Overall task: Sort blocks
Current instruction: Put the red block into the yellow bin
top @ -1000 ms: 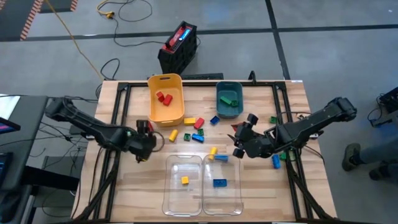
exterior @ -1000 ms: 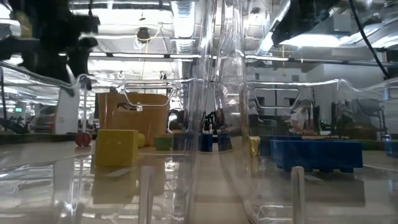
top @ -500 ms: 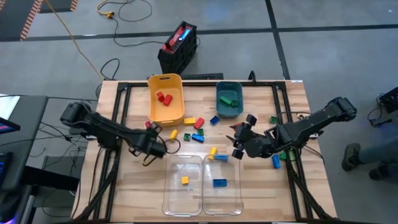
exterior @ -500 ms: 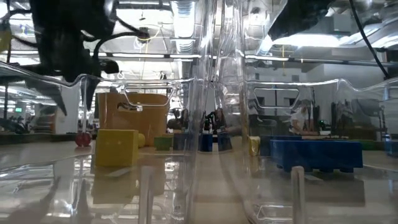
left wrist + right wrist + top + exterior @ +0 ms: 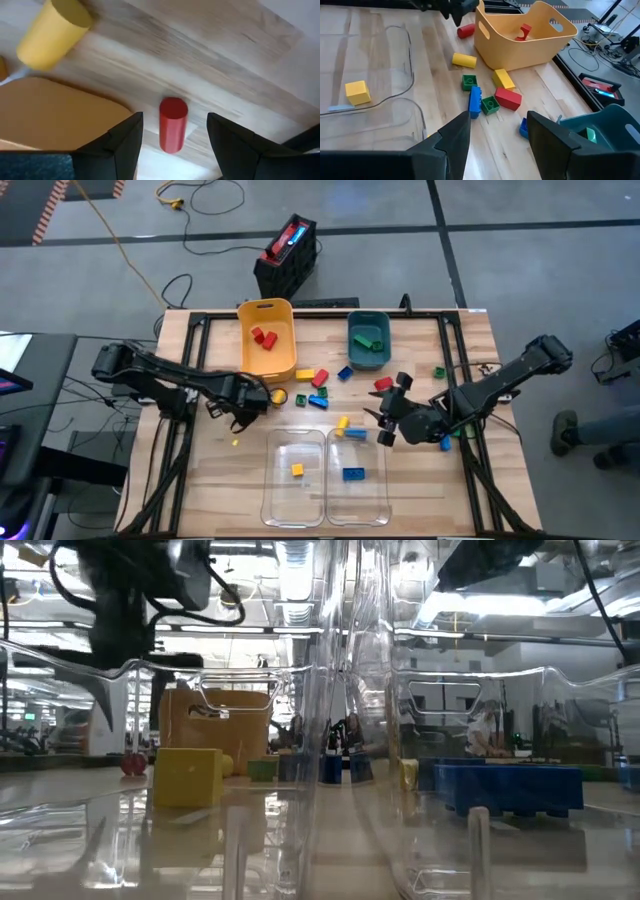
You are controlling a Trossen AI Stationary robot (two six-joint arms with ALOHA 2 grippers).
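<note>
Blocks — two red (image 5: 263, 337) in yellow bin (image 5: 266, 366), green (image 5: 366, 341) in teal bin (image 5: 368, 357).

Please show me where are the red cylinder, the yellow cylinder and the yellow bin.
red cylinder (image 5: 173, 125): left wrist view, middle of its side.
yellow cylinder (image 5: 52, 34): left wrist view, middle of its side.
yellow bin (image 5: 506, 51): right wrist view, its near outer wall.
</note>
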